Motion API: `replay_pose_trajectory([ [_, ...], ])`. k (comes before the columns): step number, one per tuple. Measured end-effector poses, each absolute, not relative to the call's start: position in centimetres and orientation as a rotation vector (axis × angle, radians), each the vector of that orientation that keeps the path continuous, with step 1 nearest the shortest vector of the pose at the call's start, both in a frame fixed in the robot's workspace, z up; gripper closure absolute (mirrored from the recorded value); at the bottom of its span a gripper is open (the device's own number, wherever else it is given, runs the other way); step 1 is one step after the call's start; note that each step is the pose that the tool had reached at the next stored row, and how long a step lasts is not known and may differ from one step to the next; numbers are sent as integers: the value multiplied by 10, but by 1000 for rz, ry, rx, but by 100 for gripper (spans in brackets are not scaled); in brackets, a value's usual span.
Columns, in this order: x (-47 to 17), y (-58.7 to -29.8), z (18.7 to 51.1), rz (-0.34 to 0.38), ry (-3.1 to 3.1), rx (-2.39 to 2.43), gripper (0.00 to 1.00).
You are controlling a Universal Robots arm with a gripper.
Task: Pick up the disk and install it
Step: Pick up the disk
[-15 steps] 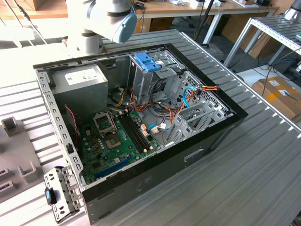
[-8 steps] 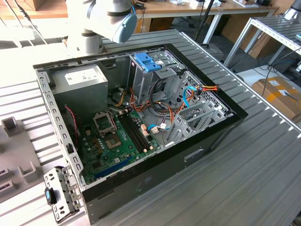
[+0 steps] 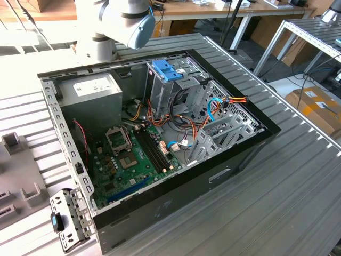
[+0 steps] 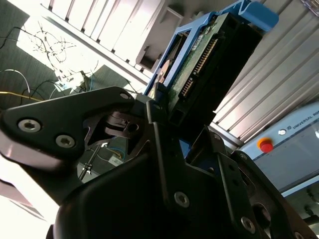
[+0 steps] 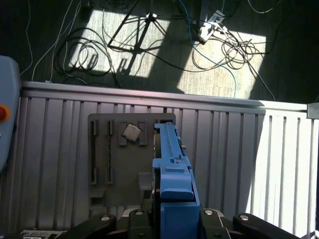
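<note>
The disk (image 4: 212, 59) is a flat dark drive with a green circuit edge and bright blue rails. My gripper (image 4: 172, 112) is shut on it, black fingers (image 4: 154, 117) clamping its lower end. In the first wrist view the disk (image 5: 172, 164) shows edge-on, blue rail toward the camera, rising from the gripper (image 5: 169, 219). It is held in the air above a ribbed metal table (image 5: 55, 149). In the exterior view the arm's blue-capped joint (image 3: 130, 21) hangs behind the open computer case (image 3: 160, 133).
Inside the case are a grey power-supply box (image 3: 90, 93), a green motherboard (image 3: 128, 160), a drive cage topped by a bare blue bracket (image 3: 167, 69) and loose cables (image 3: 213, 109). A grey fixture plate (image 5: 107, 189) carrying a small chip (image 5: 132, 132) lies below the disk.
</note>
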State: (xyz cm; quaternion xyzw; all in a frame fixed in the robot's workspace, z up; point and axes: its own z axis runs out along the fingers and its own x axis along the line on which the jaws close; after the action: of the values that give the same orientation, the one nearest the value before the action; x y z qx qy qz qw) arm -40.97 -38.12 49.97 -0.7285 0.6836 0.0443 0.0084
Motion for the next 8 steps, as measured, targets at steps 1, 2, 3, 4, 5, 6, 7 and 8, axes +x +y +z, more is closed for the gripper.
replay_pose_trajectory([
  [1,-409,-381,500,138,2136,-2276,63],
  [2,-409,-381,500,138,2136,-2276,63],
  [3,-408,-382,500,138,2136,-2276,63],
  [4,-407,-382,500,138,2136,-2276,63],
  [5,-407,-382,500,138,2136,-2276,63],
  [6,-406,-382,500,138,2136,-2276,63],
  [7,-405,-382,500,138,2136,-2276,63],
  [8,-405,-382,500,138,2136,-2276,63],
])
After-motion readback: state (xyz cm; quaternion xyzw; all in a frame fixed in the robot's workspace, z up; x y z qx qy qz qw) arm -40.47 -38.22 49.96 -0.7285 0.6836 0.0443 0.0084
